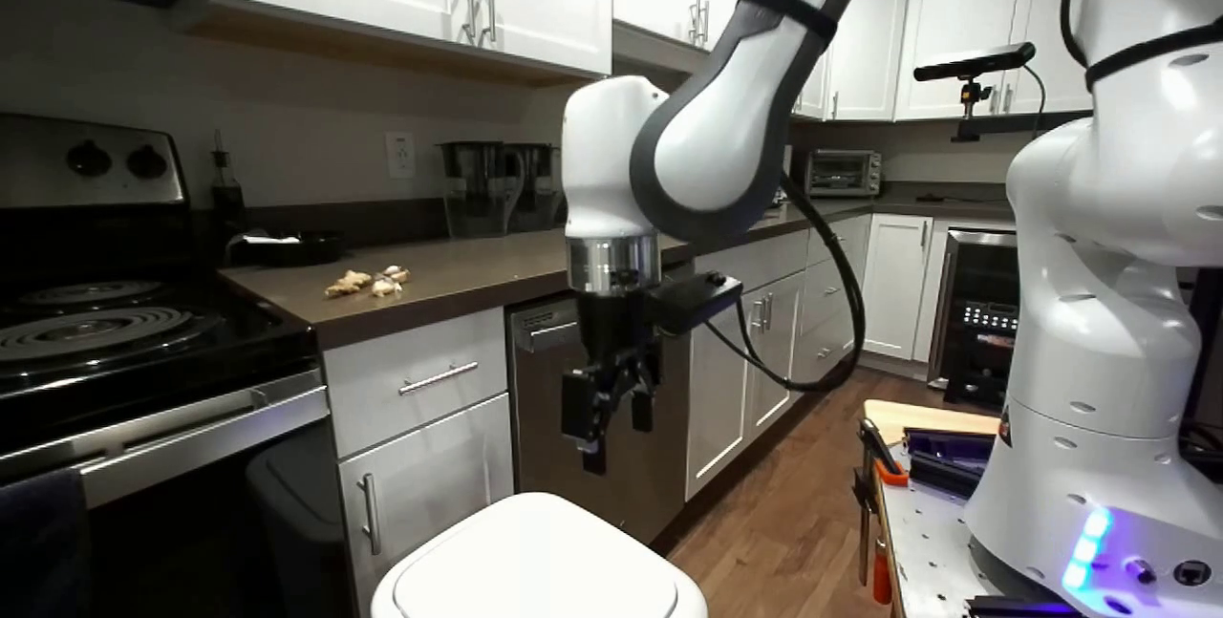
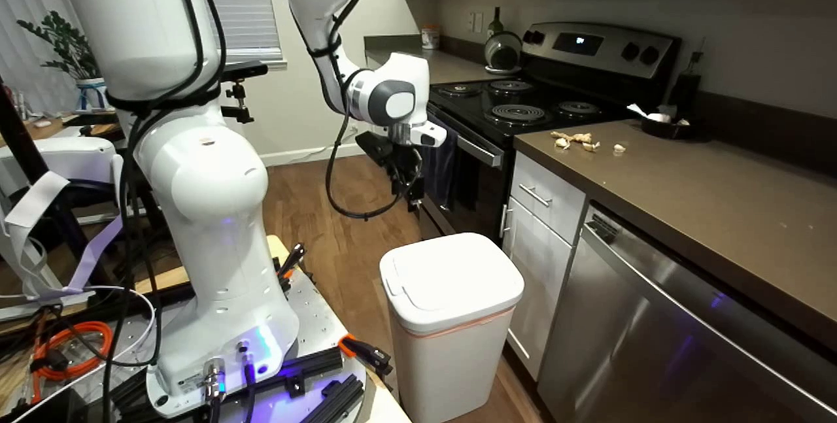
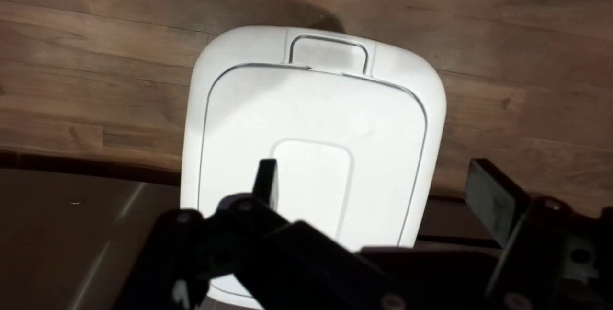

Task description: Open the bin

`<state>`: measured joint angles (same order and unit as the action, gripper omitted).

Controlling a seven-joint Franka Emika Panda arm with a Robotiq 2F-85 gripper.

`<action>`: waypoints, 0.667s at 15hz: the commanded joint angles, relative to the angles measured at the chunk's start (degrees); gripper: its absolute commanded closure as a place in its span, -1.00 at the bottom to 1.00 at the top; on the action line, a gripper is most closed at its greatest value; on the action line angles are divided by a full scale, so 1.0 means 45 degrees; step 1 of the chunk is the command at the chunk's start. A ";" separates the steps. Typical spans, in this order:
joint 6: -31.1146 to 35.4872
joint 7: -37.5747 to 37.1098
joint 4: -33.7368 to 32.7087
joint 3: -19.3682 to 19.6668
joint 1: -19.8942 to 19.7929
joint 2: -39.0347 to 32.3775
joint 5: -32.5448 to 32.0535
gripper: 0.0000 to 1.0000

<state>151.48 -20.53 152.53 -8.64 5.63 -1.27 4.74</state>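
Above the white trash bin, Robotiq gripper is hanging clear, fingers standing apart; wood floor is showing past rounded edges of closed lid.

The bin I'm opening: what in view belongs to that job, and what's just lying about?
For the job:
white bin, lid shut
end effector, open, apart from the lid

Just lying about, on the counter:
ginger
garlic
black dish
two pitchers
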 commanded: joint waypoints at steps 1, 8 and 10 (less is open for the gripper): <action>0.1628 0.0541 -0.0588 0.0385 0.0054 -0.2681 -0.0097 -1.00; 0.3028 0.1143 -0.1981 0.0500 0.0374 -0.6427 0.0250 0.19; 0.3312 0.1192 -0.2275 0.0466 0.0430 -0.7080 0.0294 0.45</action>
<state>163.68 -17.57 144.66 -6.68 6.96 -28.51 4.83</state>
